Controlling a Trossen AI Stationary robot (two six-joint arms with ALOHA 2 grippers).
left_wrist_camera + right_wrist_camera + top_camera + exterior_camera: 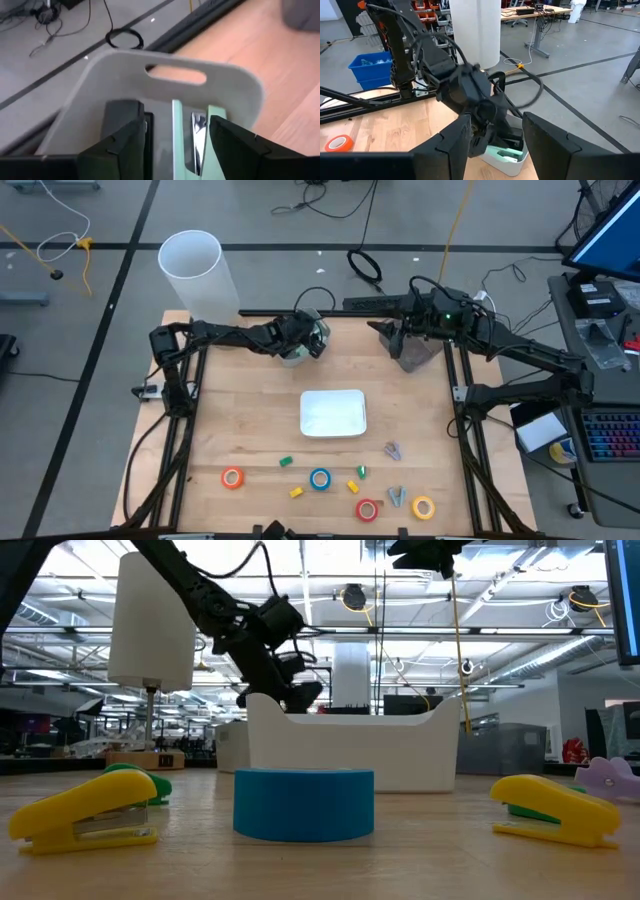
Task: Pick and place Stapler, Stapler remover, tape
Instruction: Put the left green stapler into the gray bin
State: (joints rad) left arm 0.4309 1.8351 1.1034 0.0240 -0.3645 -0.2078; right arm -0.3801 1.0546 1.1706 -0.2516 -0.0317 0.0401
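While the left gripper (170,145) hangs at upper centre over the grey bin (235,85), jaws apart astride a pale green stapler (192,145) inside it, lift straight clear of the rim; right gripper (492,135) waits upper right, jaws apart, empty.

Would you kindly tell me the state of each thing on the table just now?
left tool, open, astride the green stapler in the back bin.
right tool, open, empty.
green stapler, inside the bin, not gripped.
white tray, empty.
orange tape, blue tape, red tape, yellow tape, all flat on the table.
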